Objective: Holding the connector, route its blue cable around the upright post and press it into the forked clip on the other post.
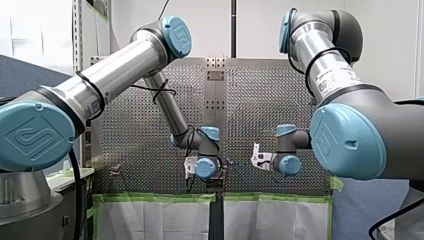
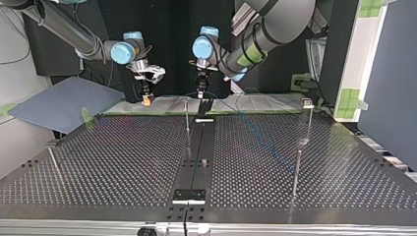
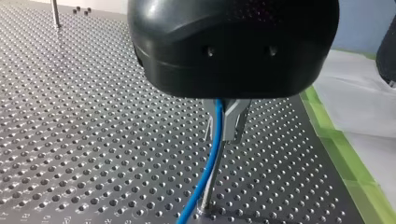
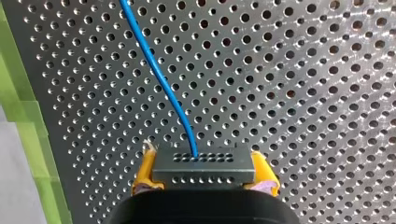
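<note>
R end effector (image 4: 204,174) clamped on connector (image 4: 204,161); blue cable (image 4: 159,79) exits it over the desk (image 4: 303,93). L end effector (image 3: 227,123) at cable, just beside thin post (image 3: 211,184); grip state can't tell. Wrap round post unconfirmed. Clip (image 2: 307,103) press prob. not yet done. No containers.

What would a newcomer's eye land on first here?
The bright blue cable: in the right wrist view it runs from the grey perforated block connector clamped between my right gripper's yellow pads. In the left wrist view it hangs below my left gripper, alongside a thin upright metal post.
</note>
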Robot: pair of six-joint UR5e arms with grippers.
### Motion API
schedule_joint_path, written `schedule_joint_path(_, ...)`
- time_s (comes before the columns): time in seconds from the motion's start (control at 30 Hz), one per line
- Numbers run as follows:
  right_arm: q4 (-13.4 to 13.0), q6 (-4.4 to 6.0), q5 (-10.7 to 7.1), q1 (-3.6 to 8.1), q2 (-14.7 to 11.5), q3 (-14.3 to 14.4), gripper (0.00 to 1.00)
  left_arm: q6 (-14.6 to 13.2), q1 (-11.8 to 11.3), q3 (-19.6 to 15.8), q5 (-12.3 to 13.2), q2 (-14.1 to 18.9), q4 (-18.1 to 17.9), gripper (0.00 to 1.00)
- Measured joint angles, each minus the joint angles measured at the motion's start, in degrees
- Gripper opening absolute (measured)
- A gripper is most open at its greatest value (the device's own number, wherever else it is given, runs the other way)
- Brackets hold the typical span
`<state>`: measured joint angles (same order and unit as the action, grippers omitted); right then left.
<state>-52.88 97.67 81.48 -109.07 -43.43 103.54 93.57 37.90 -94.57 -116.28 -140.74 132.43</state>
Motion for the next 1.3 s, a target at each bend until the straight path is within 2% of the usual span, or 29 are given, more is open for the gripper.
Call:
schedule_joint_path(0.17,-0.14,0.24,-0.08,0.48,-0.01,-0.03,0.00,-1.83,0.00,-0.02,0.07,0.00,0.38,0.00)
schedule_joint_path(0.47,-0.38,0.81,-0.50,1.28,0.02,-0.10,0.00,-2.49,0.29,0.04,0.12,-0.03,0.45,0.00)
schedule_joint_path(0.77,-0.08,0.56,-0.69,1.30,0.04,-0.09,0.00,-2.39,0.48,-0.02,-0.07,-0.22,0.54,0.00)
schedule_joint_path(0.97,0.04,0.42,-0.70,1.12,0.05,-0.08,0.00,-2.32,0.64,0.15,-0.13,-2.14,0.10,0.00)
schedule_joint_path(1.3,0.08,-0.08,-0.74,0.98,0.14,-0.04,0.00,-0.42,0.14,1.88,0.28,-3.62,0.48,0.00)
